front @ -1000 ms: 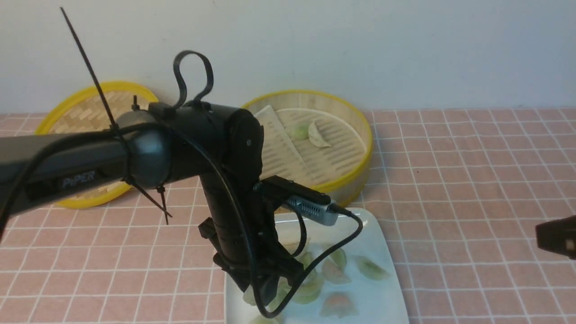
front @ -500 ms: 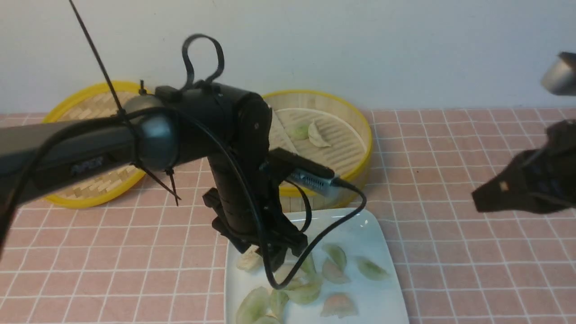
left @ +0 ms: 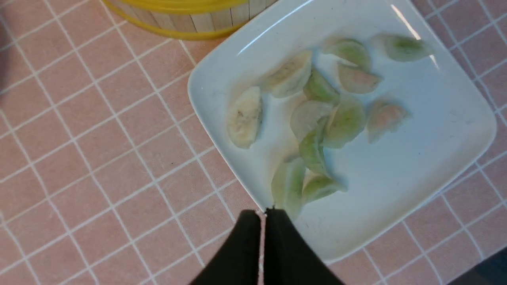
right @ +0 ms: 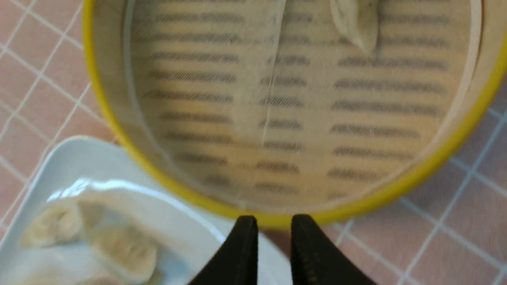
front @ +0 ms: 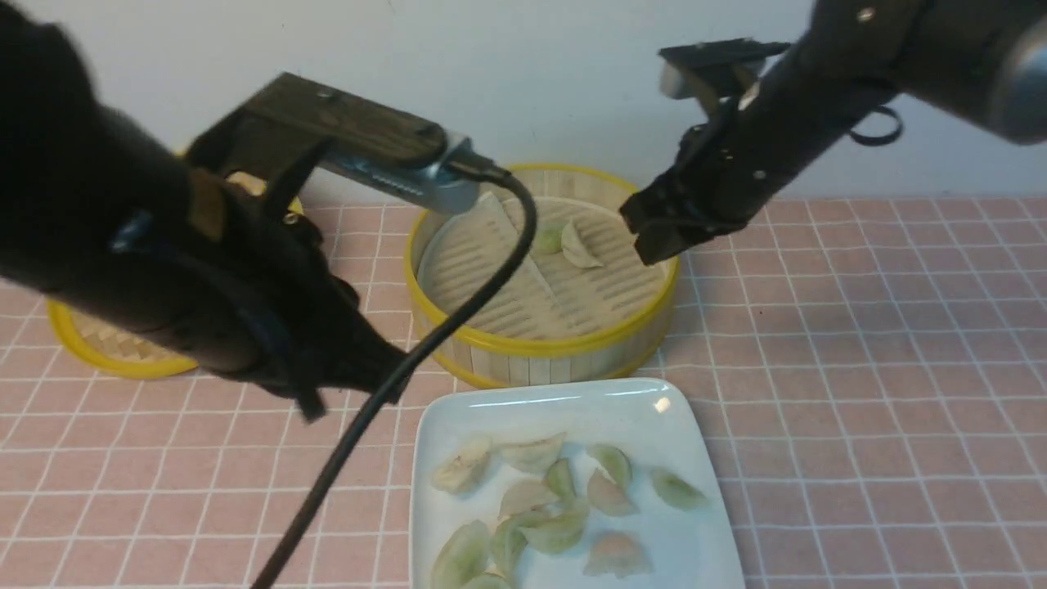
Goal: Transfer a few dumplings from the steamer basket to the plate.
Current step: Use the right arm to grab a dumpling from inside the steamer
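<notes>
The steamer basket stands at mid-table with two dumplings on its slatted liner, a green one and a whitish one. In front of it the white plate carries several dumplings. My left gripper hangs left of the plate, lifted off it. In the left wrist view it is shut and empty above the plate's edge. My right gripper hovers over the basket's right rim. In the right wrist view it is slightly open over the yellow rim, holding nothing.
The flat woven lid with its yellow rim lies at the far left, mostly behind my left arm. A black cable from the left wrist camera hangs across the basket's front. A pink tiled cloth covers the table, and a pale wall stands behind.
My left gripper rose off the plate, drew back leftward and shut, leaving one more whitish dumpling on the plate. My right arm swung in from the right to the basket and its jaws parted.
</notes>
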### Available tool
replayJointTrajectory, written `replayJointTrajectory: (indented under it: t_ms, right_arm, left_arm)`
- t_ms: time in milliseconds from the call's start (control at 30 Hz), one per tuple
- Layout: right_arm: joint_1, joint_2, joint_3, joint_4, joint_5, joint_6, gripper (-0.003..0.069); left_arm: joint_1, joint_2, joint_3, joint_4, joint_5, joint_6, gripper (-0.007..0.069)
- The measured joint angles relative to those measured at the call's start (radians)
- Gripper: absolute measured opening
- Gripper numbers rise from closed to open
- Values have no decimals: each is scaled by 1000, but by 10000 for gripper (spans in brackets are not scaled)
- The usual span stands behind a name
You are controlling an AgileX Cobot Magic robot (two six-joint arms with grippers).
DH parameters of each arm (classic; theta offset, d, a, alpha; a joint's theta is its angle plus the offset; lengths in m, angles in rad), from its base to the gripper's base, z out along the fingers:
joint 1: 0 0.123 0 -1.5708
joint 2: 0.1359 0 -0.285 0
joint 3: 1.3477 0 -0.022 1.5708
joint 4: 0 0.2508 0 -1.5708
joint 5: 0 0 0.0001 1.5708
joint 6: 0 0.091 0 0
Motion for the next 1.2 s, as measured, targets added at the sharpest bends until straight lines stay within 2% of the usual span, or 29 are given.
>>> replayJointTrajectory:
  t_ms: [133,167,200,233,300,400,500,600,667,700,733,767,1033,1167,1200]
  right_arm:
    - [8,224,-223,-40,13,7,245]
    - [8,224,-223,-40,13,7,245]
    - [8,288,-308,-54,22,21,292]
    - [8,305,-318,-57,22,23,297]
    - [8,398,-445,-77,39,47,366]
    - [8,468,-534,-83,34,52,405]
    - [8,510,-576,-49,4,42,414]
    - [9,532,-583,-32,-21,24,402]
    - [9,539,-585,-42,-30,28,341]
    - [9,539,-585,-42,-30,28,341]
    - [9,539,-587,-55,-20,41,237]
    - [9,539,-588,-56,-13,47,174]
    - [10,417,-563,-67,133,71,176]
    - [10,269,-441,-48,133,82,176]
    - [13,190,-347,-31,131,82,176]
  left_arm:
    - [0,-107,66,1,-1,-35,-6]
    - [0,-107,68,2,1,-35,-6]
    - [0,-135,83,4,8,-40,-6]
    - [0,-140,83,5,10,-40,-6]
    - [0,-167,89,7,51,-44,-6]
    - [0,-189,92,11,89,-47,-6]
    - [0,-204,92,20,115,-47,-6]
    - [0,-208,92,33,134,-47,-6]
    - [0,-208,92,41,139,-47,-6]
    - [0,-208,92,42,139,-47,-6]
    - [0,-208,92,50,145,-47,-6]
    - [0,-208,92,54,149,-47,-6]
    - [0,-208,92,98,150,-47,-6]
    - [0,-208,92,106,143,-47,-6]
    - [0,-208,92,108,135,-47,-6]
